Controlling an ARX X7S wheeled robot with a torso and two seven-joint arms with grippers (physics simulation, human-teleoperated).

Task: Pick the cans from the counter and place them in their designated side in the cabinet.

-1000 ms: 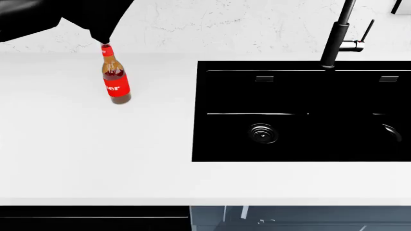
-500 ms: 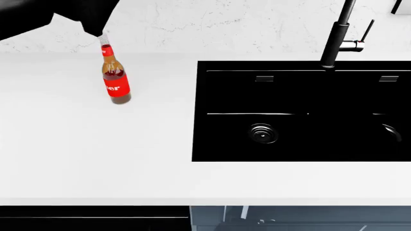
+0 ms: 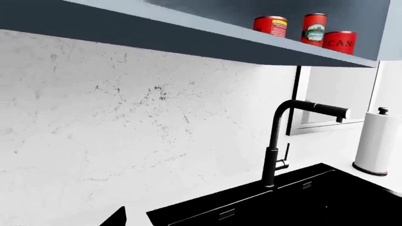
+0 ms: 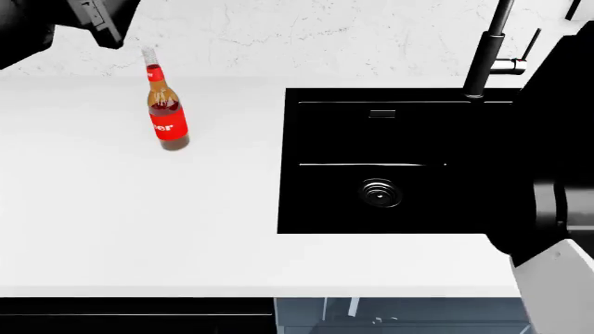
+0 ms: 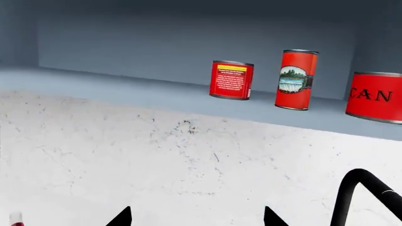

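While three cans point(image 5: 296, 79) stood on the cabinet shelf point(image 5: 125, 89) | worktop point(image 4: 139, 223) held a paper towel roll and a bottle point(image 4: 165, 111) | risk: withdrawing arm toppling it | end effectors' state: could not tell.

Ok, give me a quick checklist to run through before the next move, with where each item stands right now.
1. Cans off the white counter: ok, none in the head view.
2. Three red-labelled metal cans on the grey cabinet shelf: ok, upright.
3. Cans on their designated side: cannot tell.
4. Brown long-necked glass bottle upright, untouched: ok.
5. Right claw empty: ok, tips apart.
6. Left claw state: cannot tell.
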